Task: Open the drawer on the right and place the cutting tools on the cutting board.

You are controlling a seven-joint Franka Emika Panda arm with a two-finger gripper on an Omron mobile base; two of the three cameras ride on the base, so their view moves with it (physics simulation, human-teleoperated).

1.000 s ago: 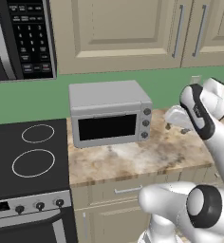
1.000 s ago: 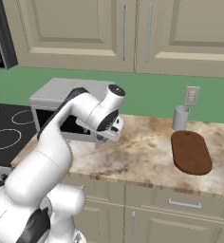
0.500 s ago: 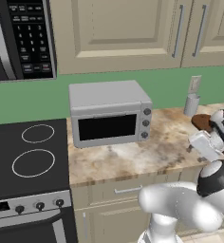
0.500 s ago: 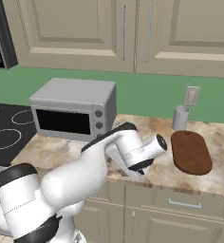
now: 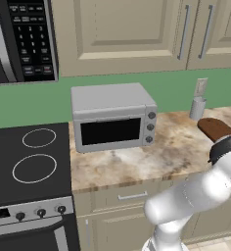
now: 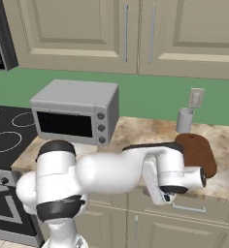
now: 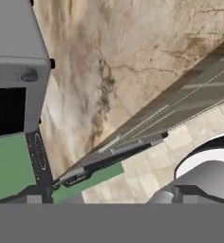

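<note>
Since half a second ago the arm has swung lower and further to the right: its hand was above the front of the counter, and now it hangs at the counter's front edge, still higher than the counter top. From the right base camera the gripper (image 6: pixel 166 197) points left along the counter's front, just above a drawer front with a silver bar handle (image 6: pixel 188 208); its fingers are hidden behind the wrist, so I cannot tell how wide they stand or whether they hold something. From the left base camera the arm bends out to the right edge of the picture. The cutting board (image 5: pixel 216 130) lies flat on the marbled counter (image 5: pixel 161 157), at its right end, and nothing is on it. A small grey cup (image 6: pixel 184 120) stands near the back wall just behind the board, under a wall outlet (image 6: pixel 196 98). A toaster oven (image 5: pixel 112 116) sits further left on the counter, well apart from the board, and a black stove (image 5: pixel 27 164) is beside the counter on the left. In the hand camera the toaster oven (image 7: pixel 16 71) appears at the upper left, the counter (image 7: pixel 133 61) fills the top, and a closed drawer front with its bar handle (image 7: pixel 133 144) runs diagonally below the counter edge. All drawers that show are shut, and the cutting tools are not visible to me.
</note>
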